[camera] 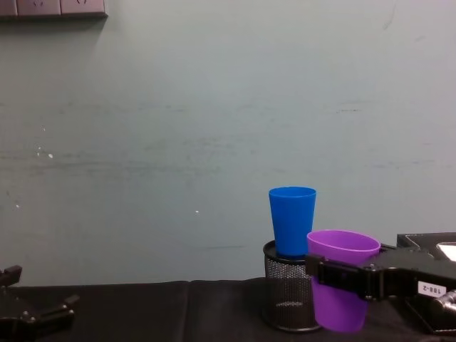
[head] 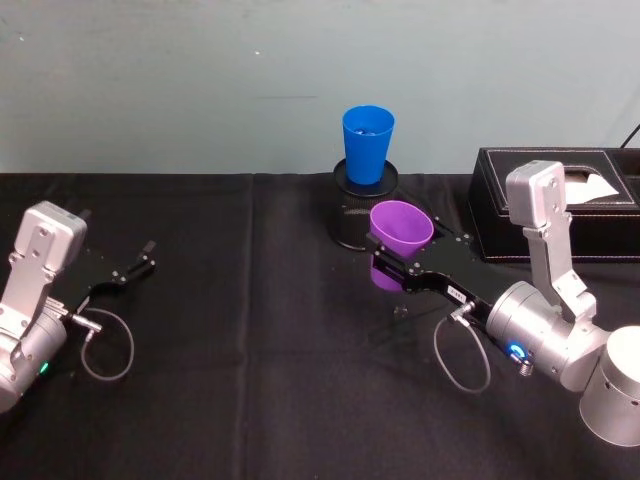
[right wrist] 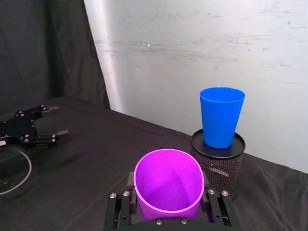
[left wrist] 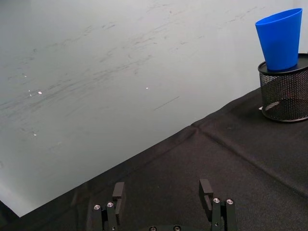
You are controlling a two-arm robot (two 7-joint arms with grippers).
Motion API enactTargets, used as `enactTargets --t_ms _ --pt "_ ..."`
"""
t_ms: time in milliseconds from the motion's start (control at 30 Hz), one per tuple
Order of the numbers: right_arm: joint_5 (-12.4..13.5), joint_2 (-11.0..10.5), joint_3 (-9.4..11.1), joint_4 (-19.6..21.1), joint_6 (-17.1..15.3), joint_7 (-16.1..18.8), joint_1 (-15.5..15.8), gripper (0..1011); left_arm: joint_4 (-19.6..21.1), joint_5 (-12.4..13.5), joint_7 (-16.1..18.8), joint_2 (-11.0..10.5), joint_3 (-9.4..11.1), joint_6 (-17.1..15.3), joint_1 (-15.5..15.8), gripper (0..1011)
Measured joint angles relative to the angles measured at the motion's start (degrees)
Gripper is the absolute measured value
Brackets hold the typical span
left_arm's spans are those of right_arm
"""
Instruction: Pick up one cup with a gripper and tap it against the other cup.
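Illumination is diffuse and moderately bright. The pale wall [camera: 178, 142] is lit unevenly across its width. The black tablecloth [head: 250, 380] absorbs most light; its folds read faintly and cast shadows are barely legible on it. Soft highlights on the upper faces of the silver right arm [head: 545, 335] indicate an overhead source. The purple cup [right wrist: 168, 185] glows at its rim, and the blue cup [right wrist: 220, 115] carries a mild sheen. A dark drape [right wrist: 43, 48] stays dim.

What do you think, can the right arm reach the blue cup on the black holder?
Probably yes. The right end effector, shut on the purple plastic tumbler, sits just before the bright blue plastic tumbler atop the black wire-mesh pen holder, with nothing between.
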State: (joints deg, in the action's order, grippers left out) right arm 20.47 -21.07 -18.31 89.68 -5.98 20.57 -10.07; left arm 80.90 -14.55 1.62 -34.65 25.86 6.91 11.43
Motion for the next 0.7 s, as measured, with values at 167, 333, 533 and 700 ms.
enactTargets --t_ms 167,333,533,700 --pt "0.0 0.0 0.0 0.0 0.0 0.0 0.0 718 0.0 0.0 0.0 0.0 0.0 0.0 0.0 1000" --pt "0.0 0.0 0.0 0.0 0.0 0.0 0.0 718 0.0 0.0 0.0 0.0 0.0 0.0 0.0 1000" --pt "0.0 0.0 0.0 0.0 0.0 0.0 0.0 718 0.0 0.0 0.0 0.0 0.0 0.0 0.0 1000" --pt "0.0 0.0 0.0 0.0 0.0 0.0 0.0 718 0.0 0.0 0.0 0.0 0.0 0.0 0.0 1000"
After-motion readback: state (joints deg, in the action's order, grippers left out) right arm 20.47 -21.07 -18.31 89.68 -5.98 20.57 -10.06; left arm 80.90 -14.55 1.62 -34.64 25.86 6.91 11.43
